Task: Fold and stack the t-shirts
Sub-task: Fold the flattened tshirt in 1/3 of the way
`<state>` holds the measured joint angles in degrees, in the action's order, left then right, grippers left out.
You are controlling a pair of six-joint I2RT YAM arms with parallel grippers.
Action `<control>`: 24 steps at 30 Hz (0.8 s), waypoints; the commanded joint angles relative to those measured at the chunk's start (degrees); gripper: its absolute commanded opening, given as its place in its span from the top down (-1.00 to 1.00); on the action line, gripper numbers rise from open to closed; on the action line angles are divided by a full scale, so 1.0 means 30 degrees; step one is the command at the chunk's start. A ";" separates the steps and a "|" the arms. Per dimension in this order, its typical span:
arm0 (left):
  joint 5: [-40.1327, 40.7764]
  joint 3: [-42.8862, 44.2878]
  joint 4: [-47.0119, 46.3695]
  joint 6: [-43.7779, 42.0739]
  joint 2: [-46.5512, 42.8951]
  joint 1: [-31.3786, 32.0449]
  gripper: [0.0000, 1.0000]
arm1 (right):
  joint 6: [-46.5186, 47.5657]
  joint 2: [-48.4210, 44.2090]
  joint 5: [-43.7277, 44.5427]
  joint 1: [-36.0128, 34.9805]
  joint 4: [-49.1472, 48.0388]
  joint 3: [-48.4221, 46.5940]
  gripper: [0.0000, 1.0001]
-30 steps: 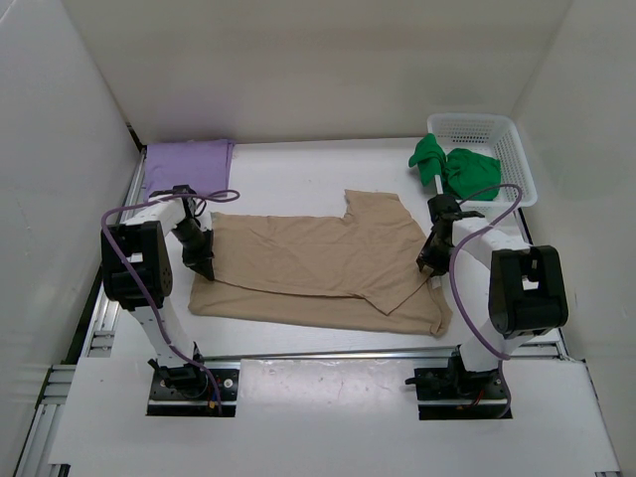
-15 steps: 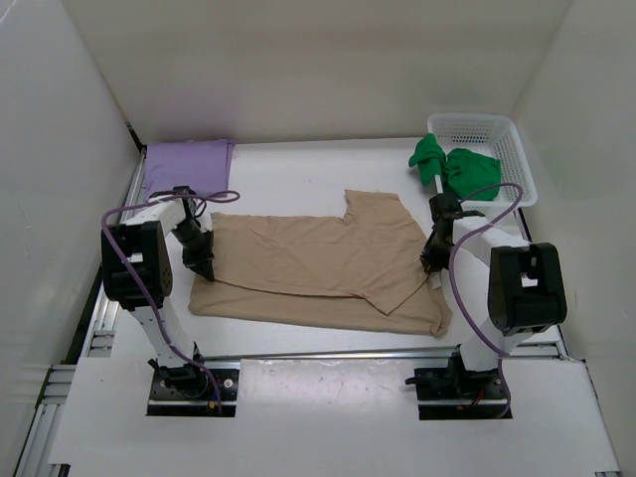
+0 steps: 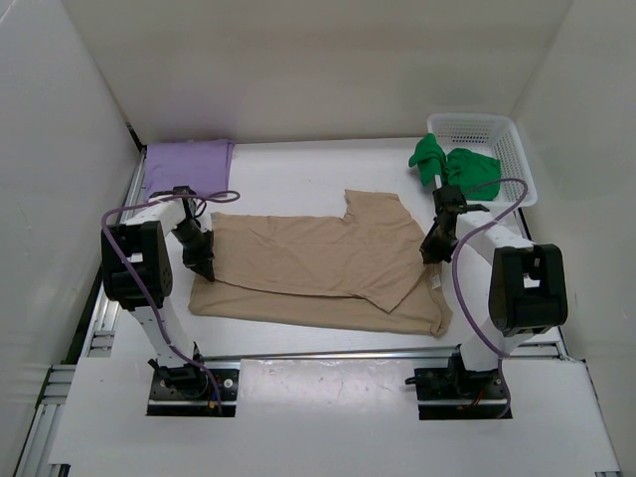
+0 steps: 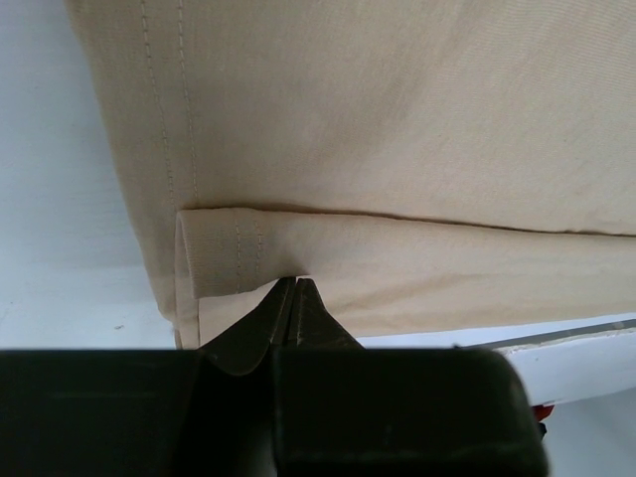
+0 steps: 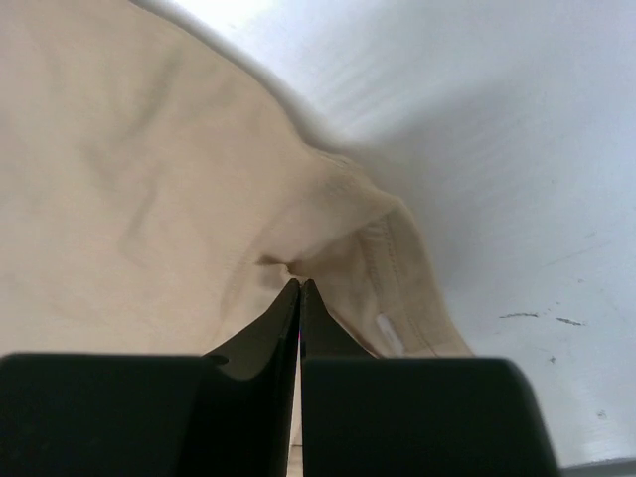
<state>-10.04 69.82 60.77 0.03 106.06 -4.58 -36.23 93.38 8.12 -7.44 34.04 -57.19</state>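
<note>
Top view. The tan t-shirt [image 3: 318, 268] lies spread across the middle of the worktop [image 3: 298, 164], its near part already doubled over. The left claw [image 3: 204, 266] is down on its left edge and the right claw [image 3: 429, 253] on its right edge. The lavender t-shirt [image 3: 187, 164] sits folded in the far left corner, just behind the left arm. The green t-shirt [image 3: 457, 169] is bunched in the basket [image 3: 512, 139], partly hanging over its left rim, close behind the right arm.
Risk: a fold carried far back could brush the green cloth or the basket on the right, or nudge the lavender one on the left.

Left wrist. The claw is fully closed, its tips nipping the folded hem [image 4: 229, 248] at its lower edge. The bite is shallow.
Risk: it may catch one layer only, so the fold opens on lifting.

Right wrist. The claw is pinched tight on a small pucker of tan cloth beside a stitched edge [image 5: 397, 268].
Risk: so little cloth may slip out under tension. Uneven lifting between the two sides would skew the fold.
</note>
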 commanded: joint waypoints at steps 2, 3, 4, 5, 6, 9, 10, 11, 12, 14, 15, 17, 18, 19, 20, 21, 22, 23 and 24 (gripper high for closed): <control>-0.0666 0.0456 -0.0307 -0.0011 -0.0288 0.0091 0.79 | -0.0871 -0.0105 -0.0597 0.0313 0.0838 -0.2057 1.00; -0.0666 0.0659 -0.0307 -0.0011 -0.0285 0.0091 0.79 | -0.1047 0.0071 -0.0597 0.0487 0.1043 -0.2321 1.00; -0.0666 0.0662 -0.0307 -0.0011 -0.0285 0.0091 0.79 | -0.1339 0.0421 -0.0597 0.0750 0.1335 -0.2527 1.00; -0.0666 0.0662 -0.0307 -0.0011 -0.0053 0.0091 0.79 | -0.1516 0.0599 -0.0597 0.0752 0.1338 -0.2877 1.00; -0.0666 0.0865 -0.0481 -0.0011 0.0123 0.0091 0.79 | -0.1518 0.0775 -0.0597 0.1042 0.1512 -0.3054 1.00; -0.0490 0.1274 -0.0482 -0.0011 0.0301 0.0091 0.79 | -0.2016 0.1595 -0.1122 0.1309 0.1690 -0.3755 1.00; -0.0490 0.1277 -0.0482 -0.0011 0.0533 0.0091 0.79 | -0.2219 0.2032 -0.1357 0.1309 0.1922 -0.3991 1.00; -0.0490 0.1509 -0.0482 -0.0011 0.0709 0.0091 0.79 | -0.2221 0.2210 -0.1533 0.1309 0.1924 -0.4197 1.00; -0.0664 0.1714 -0.0482 -0.0011 0.0711 0.0091 0.79 | -0.2424 0.2386 -0.1535 0.1309 0.1924 -0.4373 1.00; -0.0840 0.1890 -0.0482 -0.0011 0.0887 -0.0083 0.79 | -0.2600 0.2681 -0.1769 0.1309 0.1924 -0.4929 1.00; -0.0842 0.1892 -0.0308 -0.0011 0.1061 -0.0085 0.79 | -0.2776 0.2942 -0.1769 0.1309 0.2127 -0.5134 1.00; -0.0842 0.1892 -0.0307 -0.0011 0.1412 -0.0288 0.75 | -0.2778 0.3149 -0.1769 0.1309 0.2303 -0.5515 1.00; -0.0842 0.2066 -0.0307 -0.0011 0.1414 -0.0551 0.66 | -0.2981 0.3323 -0.1769 0.1309 0.2305 -0.5517 1.00; -0.0842 0.2068 -0.0307 -0.0011 0.1617 -0.0728 0.59 | -0.2983 0.3325 -0.1769 0.1309 0.2305 -0.5517 1.00; -0.0842 0.2068 -0.0307 -0.0011 0.1822 -0.1194 0.52 | -0.2983 0.3325 -0.1769 0.1309 0.2305 -0.5517 1.00; -0.0842 0.2300 -0.0307 -0.0011 0.1824 -0.1430 0.46 | -0.2983 0.3325 -0.1769 0.1309 0.2305 -0.5517 0.98; -0.0842 0.2505 -0.0307 -0.0011 0.2056 -0.1665 0.23 | -0.2809 0.3325 -0.1769 0.1309 0.2305 -0.5517 0.94; -0.0842 0.2507 -0.0307 -0.0011 0.2058 -0.1899 0.17 | -0.2575 0.3151 -0.1769 0.1309 0.2305 -0.5517 0.91; -0.0842 0.2710 -0.0307 -0.0011 0.2059 -0.2278 0.12 | -0.2573 0.3149 -0.1769 0.1309 0.2537 -0.5517 0.88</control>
<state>-12.53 75.55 61.10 0.25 112.92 -8.69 -44.03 103.13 3.01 -3.55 39.68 -71.70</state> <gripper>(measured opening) 0.422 0.049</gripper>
